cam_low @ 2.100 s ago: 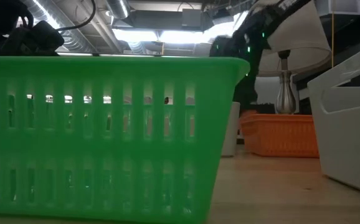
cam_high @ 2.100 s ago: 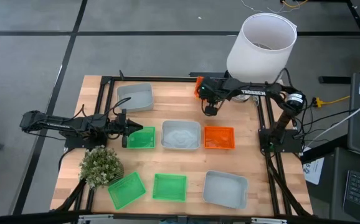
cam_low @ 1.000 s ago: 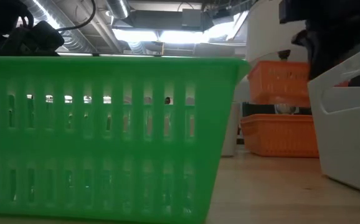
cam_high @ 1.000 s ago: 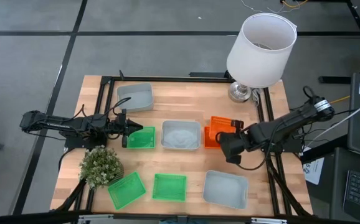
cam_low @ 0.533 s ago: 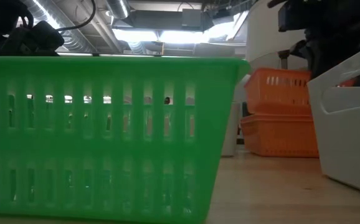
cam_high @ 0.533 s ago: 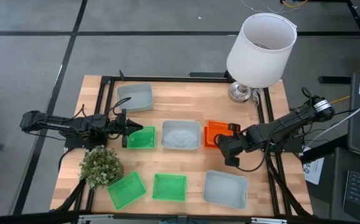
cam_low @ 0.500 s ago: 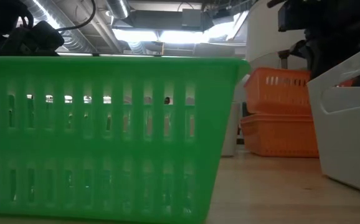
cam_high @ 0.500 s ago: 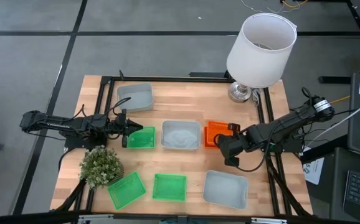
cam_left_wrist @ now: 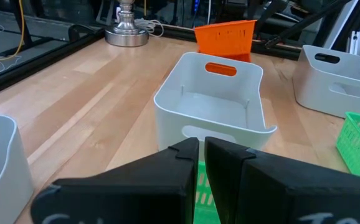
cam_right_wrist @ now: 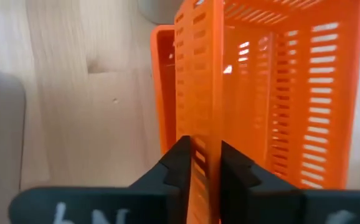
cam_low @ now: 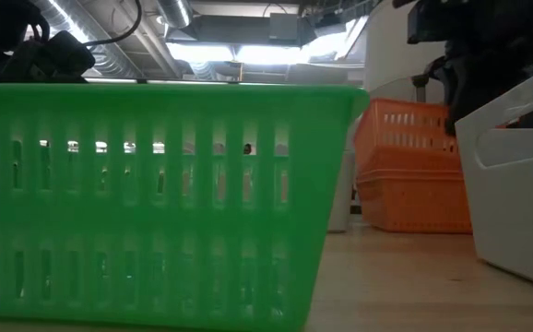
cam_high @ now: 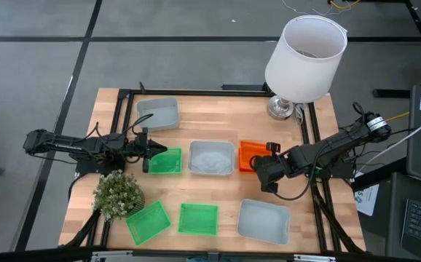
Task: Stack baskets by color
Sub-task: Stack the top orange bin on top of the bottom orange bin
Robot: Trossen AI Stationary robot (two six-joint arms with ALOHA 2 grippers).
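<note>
- Low view, nearest: front green basket (cam_low: pixel 156 203) fills the foreground, not yet stacked; a grey basket (cam_low: pixel 515 194) stands at the right edge.
- Behind them: upper orange basket (cam_low: pixel 409 138), half a second ago held clear above the lower orange basket (cam_low: pixel 414 203), is now only at its rim, sitting slightly tilted.
- Right gripper (cam_right_wrist: pixel 202 152) straddles the upper basket's wall. Whether it pinches or has let go cannot be told.
- Reading: one orange basket is being set into the other, so the orange stack is under way. The greens and greys lie apart.
- Left gripper (cam_left_wrist: pixel 202 144) waits at the table's left, unmoved, its jaws closed on nothing, above the mid green basket (cam_high: pixel 167 161).
- Farthest: lamp (cam_high: pixel 305 54), at the rear right corner.
</note>
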